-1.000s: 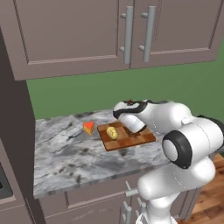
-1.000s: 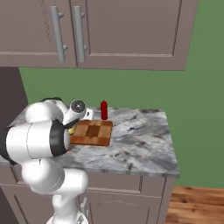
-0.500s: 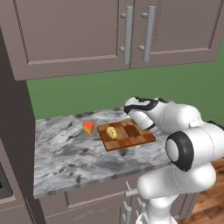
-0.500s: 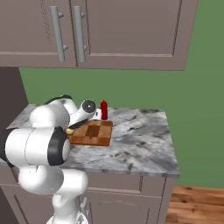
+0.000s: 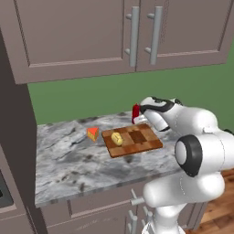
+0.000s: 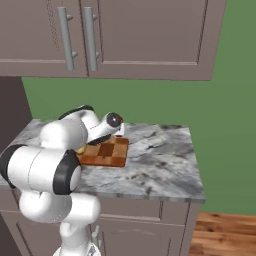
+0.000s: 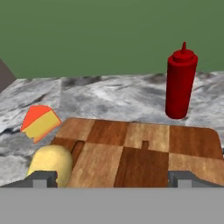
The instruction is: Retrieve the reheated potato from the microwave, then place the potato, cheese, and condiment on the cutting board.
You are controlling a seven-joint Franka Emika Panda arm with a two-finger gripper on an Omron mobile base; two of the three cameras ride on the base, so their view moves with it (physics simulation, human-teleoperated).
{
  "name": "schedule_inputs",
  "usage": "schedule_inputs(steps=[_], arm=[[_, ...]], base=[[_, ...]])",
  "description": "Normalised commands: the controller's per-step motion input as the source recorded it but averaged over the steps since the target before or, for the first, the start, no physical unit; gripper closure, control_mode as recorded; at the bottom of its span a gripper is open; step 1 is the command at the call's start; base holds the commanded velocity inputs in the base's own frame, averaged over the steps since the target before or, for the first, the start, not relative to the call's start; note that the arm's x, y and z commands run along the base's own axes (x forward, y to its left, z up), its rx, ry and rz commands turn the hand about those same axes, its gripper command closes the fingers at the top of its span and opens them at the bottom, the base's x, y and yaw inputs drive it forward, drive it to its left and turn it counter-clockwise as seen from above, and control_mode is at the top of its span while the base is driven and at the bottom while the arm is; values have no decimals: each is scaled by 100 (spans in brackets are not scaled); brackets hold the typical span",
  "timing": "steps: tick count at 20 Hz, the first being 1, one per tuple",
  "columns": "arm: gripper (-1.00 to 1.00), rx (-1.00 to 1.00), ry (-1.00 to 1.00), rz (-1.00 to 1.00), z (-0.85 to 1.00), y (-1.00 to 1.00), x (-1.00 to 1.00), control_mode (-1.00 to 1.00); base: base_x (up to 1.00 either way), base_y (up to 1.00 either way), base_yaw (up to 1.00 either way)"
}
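Observation:
The pale-yellow potato [image 5: 117,138] lies on the left end of the checkered cutting board [image 5: 137,142]. The orange cheese wedge [image 5: 93,133] rests on the counter just left of the board. Behind the board's far edge stands the red condiment bottle [image 5: 135,113], upright on the counter. My gripper [image 5: 143,114] hovers high toward the board's front, well short of the bottle, open and holding nothing. In the hand view the condiment [image 7: 180,83] stands ahead to the right, the cheese [image 7: 40,122] and potato [image 7: 51,164] to the left, and the board [image 7: 144,153] lies below. Only an edge of what is likely the microwave is in view, at the far left.
Grey marble counter [image 5: 68,160] runs under wooden wall cabinets [image 5: 114,36] with a green wall behind. A dark tall unit [image 5: 13,137] bounds the counter on the left. To the right of the board the counter [image 6: 160,160] ends at an open edge.
My hand has moved up and to the right. The potato, cheese and bottle have stayed where they were.

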Motion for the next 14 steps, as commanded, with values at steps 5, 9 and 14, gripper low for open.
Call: schedule_inputs(steps=[5, 9, 14], arm=[[-100, 0, -1, 14, 0, -30, 7, -100], [-100, 1, 0, 12, 0, -22, 22, -100], [-100, 3, -11, 12, -1, -18, 25, -100]], base=[[0, 0, 0], [0, 0, 0], [0, 0, 0]])
